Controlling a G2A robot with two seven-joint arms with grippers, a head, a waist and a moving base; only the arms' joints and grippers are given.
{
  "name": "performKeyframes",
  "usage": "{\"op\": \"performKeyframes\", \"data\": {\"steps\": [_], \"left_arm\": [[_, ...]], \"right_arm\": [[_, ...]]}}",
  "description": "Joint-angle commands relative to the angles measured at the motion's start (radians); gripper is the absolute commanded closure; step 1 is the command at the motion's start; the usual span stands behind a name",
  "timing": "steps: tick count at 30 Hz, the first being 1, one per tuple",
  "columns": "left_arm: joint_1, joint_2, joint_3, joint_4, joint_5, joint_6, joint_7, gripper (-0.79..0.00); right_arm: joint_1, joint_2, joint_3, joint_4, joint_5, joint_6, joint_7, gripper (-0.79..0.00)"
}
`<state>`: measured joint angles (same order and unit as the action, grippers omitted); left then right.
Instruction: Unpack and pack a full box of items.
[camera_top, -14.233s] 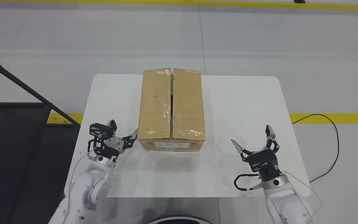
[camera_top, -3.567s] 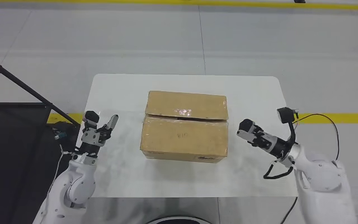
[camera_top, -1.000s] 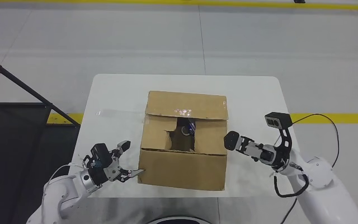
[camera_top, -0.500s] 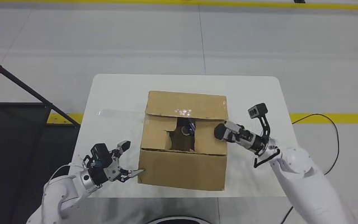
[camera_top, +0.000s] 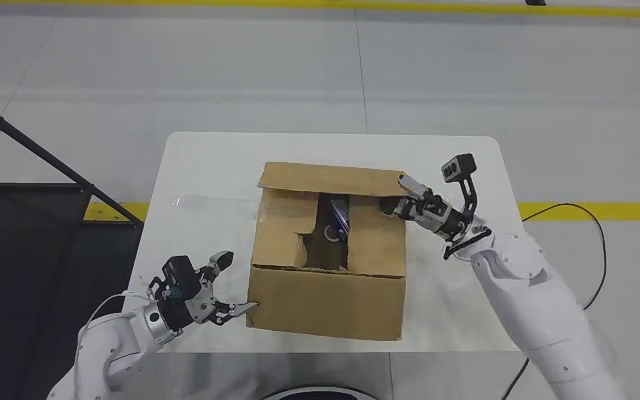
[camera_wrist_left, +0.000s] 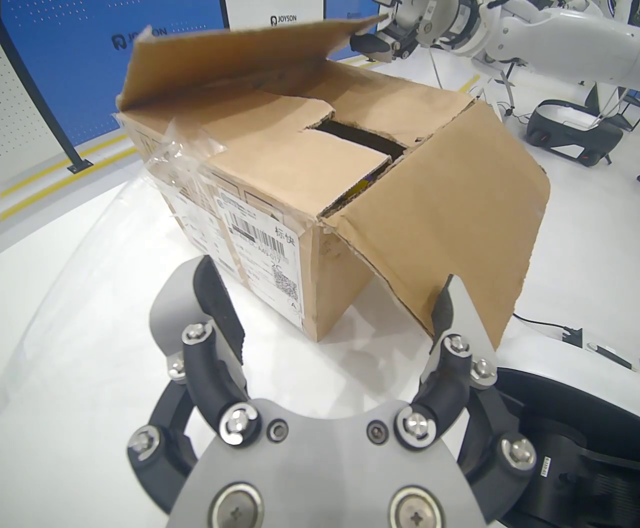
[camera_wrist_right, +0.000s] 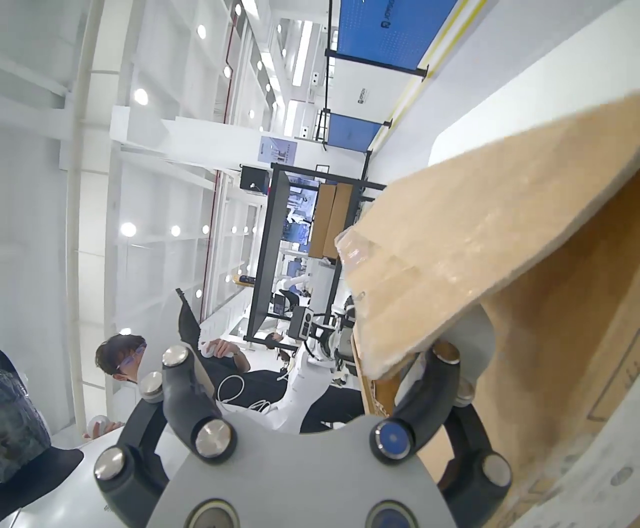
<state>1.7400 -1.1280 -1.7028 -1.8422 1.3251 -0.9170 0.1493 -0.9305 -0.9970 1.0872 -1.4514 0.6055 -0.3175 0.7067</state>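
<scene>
**Two grippers at an opened box, fingers spread on both**

One cardboard box (camera_top: 375, 245) is set at the middle of the white worktop (camera_top: 200, 170), with its long sides running across. The far flap (camera_top: 330, 178) is tilted up off the top. The near flap (camera_top: 325, 300) is folded outward past the front wall, towards the robot. The two inner flaps (camera_top: 285, 215) are laid nearly flat, with a ragged gap between them. Through the gap a dark item (camera_top: 338, 220) with a violet-blue patch is glimpsed, but too little of it is seen to be identified. A printed label (camera_wrist_left: 265, 245) is stuck on the box's left end wall, and crumpled clear tape (camera_wrist_left: 175, 142) is seen at the upper corner of that wall.

The right gripper (camera_top: 396, 195) is placed at the far right corner of the box, at the end of the raised far flap. Its fingers (camera_wrist_right: 187, 345) are spread wide. In the right wrist view the flap's edge is laid across one of them, with that finger beneath the cardboard, and nothing is pinched.

The left gripper (camera_top: 233, 284) is held low over the worktop at the box's near left corner. Its fingers (camera_wrist_left: 215, 300) are likewise spread apart, and nothing is held between them. One fingertip is seen just beside the corner of the near flap; whether the cardboard is touched cannot be told.
</scene>
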Motion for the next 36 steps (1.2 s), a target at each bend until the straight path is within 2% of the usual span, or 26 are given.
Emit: {"op": "performKeyframes", "data": {"steps": [1, 8, 17, 27, 36], "left_arm": [[0.0, 0.0, 0.0, 0.0, 0.0, 0.0, 0.0, -0.785], [0.0, 0.0, 0.0, 0.0, 0.0, 0.0, 0.0, -0.785], [0.0, 0.0, 0.0, 0.0, 0.0, 0.0, 0.0, -0.785], [0.0, 0.0, 0.0, 0.0, 0.0, 0.0, 0.0, -0.785], [0.0, 0.0, 0.0, 0.0, 0.0, 0.0, 0.0, -0.785]], "right_arm": [[0.032, -0.009, -0.009, 0.018, -0.053, -0.015, -0.066, -0.785], [0.182, -0.058, -0.091, 0.158, -0.179, -0.03, -0.239, -0.785], [0.368, -0.149, -0.243, 0.404, -0.31, -0.073, -0.375, -0.785], [0.485, -0.238, -0.354, 0.619, -0.381, -0.022, -0.391, -0.785], [0.503, -0.264, -0.333, 0.688, -0.349, -0.075, -0.318, -0.785]]}}
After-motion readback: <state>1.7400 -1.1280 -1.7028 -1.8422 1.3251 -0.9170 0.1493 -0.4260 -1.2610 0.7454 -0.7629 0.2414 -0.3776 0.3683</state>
